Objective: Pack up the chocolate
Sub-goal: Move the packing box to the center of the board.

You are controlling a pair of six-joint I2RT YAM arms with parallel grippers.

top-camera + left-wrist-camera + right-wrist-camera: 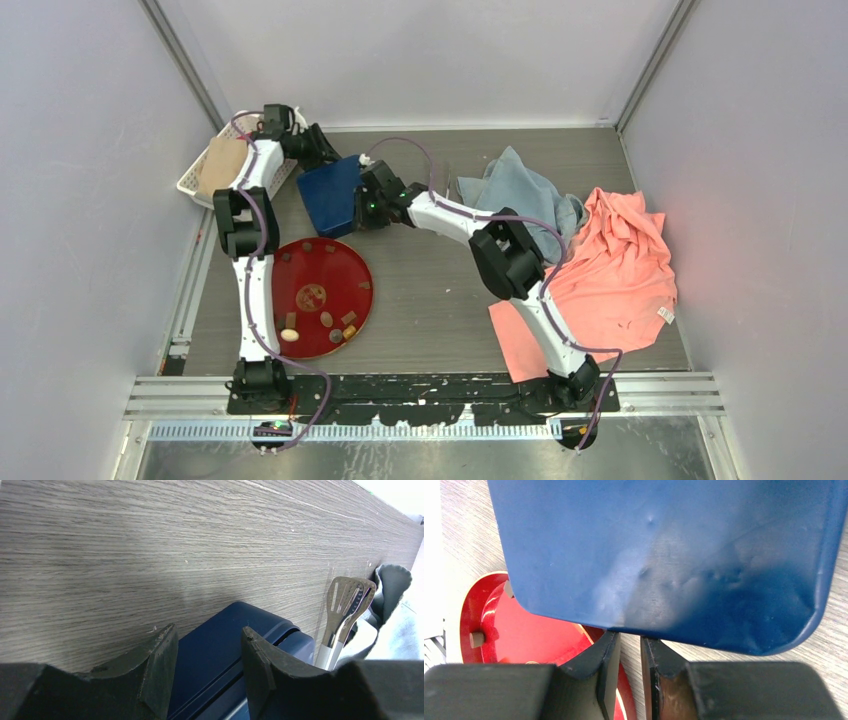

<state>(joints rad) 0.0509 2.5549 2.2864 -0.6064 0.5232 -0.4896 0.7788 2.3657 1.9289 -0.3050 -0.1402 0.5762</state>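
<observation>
Right gripper point(630, 641) is part open at blue lid's edge; chocolate point(327, 319) lies on red plate point(340, 262), well apart

We've got a round red plate point(345, 262) front left, a white basket point(189, 181) in the back-left corner, slotted metal tongs point(344, 601) by a grey-blue cloth point(522, 186), plus a salmon cloth point(622, 262) bunched on the right.

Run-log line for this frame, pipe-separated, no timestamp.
left end effector: open, straddling blue box | right end effector: nearly closed at box edge, grip unclear | chocolate: on red plate
</observation>
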